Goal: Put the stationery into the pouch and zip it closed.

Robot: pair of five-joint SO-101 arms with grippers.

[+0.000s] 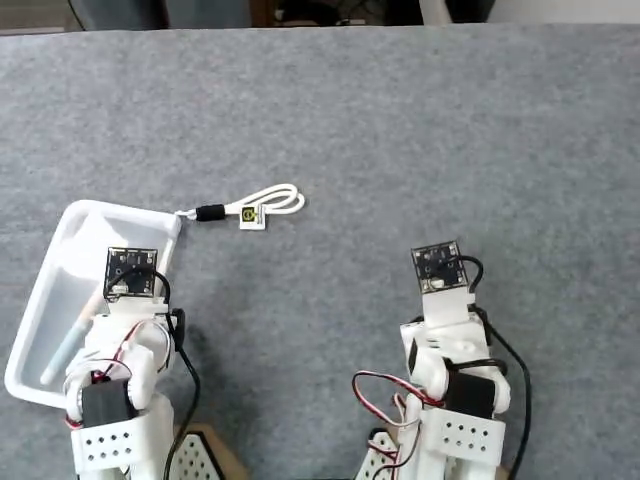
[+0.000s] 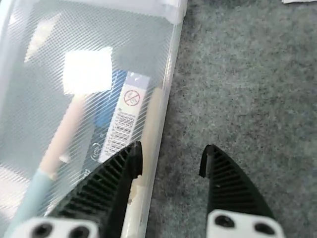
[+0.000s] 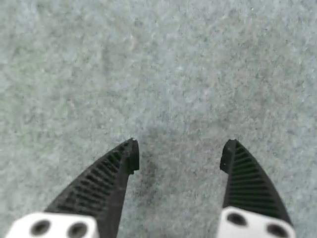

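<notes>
A clear plastic pouch (image 1: 70, 290) lies at the table's left, with pens and a blue item inside (image 2: 116, 119). Its zipper pull carries a black piece and a white cord loop (image 1: 262, 203) stretching right onto the grey mat. My left gripper (image 2: 171, 156) hangs open above the pouch's right edge (image 2: 166, 99), one finger over the pouch, the other over the mat. The left arm (image 1: 125, 330) covers part of the pouch from above. My right gripper (image 3: 179, 153) is open over bare mat, and its arm (image 1: 445, 320) stands at the lower right, away from the pouch.
Grey felt matting (image 1: 420, 140) covers the whole table. A small white tag (image 1: 252, 216) hangs on the cord. The far table edge (image 1: 320, 28) runs along the top, with dark objects beyond it.
</notes>
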